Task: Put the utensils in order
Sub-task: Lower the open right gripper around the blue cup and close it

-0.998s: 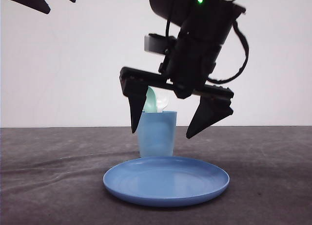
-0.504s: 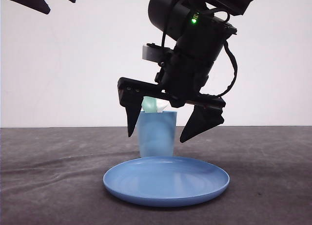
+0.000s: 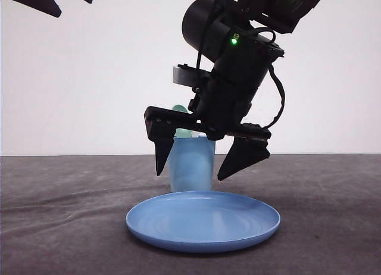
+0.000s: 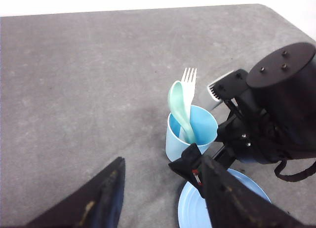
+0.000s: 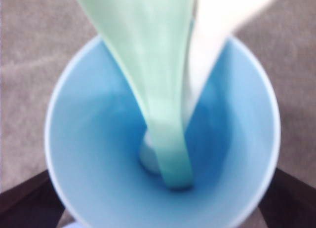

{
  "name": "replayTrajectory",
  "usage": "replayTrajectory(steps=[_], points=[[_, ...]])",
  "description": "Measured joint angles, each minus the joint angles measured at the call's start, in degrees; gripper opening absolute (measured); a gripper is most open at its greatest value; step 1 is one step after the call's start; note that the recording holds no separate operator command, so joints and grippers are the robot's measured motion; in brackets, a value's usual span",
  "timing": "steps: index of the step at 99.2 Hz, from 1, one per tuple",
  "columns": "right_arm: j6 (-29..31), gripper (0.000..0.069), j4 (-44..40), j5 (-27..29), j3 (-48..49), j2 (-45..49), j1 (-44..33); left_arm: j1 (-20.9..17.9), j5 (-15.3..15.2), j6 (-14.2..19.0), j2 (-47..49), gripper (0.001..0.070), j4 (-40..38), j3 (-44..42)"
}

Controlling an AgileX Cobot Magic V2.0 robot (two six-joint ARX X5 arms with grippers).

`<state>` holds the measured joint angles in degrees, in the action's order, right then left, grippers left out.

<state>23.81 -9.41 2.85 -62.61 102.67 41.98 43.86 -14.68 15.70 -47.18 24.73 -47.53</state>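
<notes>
The right tool [image 3: 199, 162] is hanging spread open and empty, straddling the cup [image 4: 191, 135], where the spoon [image 4: 179, 108] and fork [image 4: 189, 82] are standing handles-down, leaning toward 11 o'clock in the left wrist view. It has sunk lower than a second ago. The left tool [image 4: 163, 198] is also gaping, farther off.

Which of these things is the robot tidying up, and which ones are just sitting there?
Being tidied:
- white fork, standing in the cup
- mint-green spoon, standing in the cup beside it

Just there:
- light blue cup, holding both
- blue plate, nothing on it
- grey table
</notes>
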Motion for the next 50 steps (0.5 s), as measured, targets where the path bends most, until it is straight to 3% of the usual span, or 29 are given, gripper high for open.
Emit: replayTrajectory(steps=[33,50], points=[[-1.33,0.0674,1.29,0.2,-0.35,0.0,-1.2,0.0,0.0,0.0,0.0,0.0292,-0.04,0.0],[-1.55,0.0527,1.68,0.11,-0.35,0.0,-1.49,0.0,0.0,0.0,0.0,0.0292,-0.02,0.0]])
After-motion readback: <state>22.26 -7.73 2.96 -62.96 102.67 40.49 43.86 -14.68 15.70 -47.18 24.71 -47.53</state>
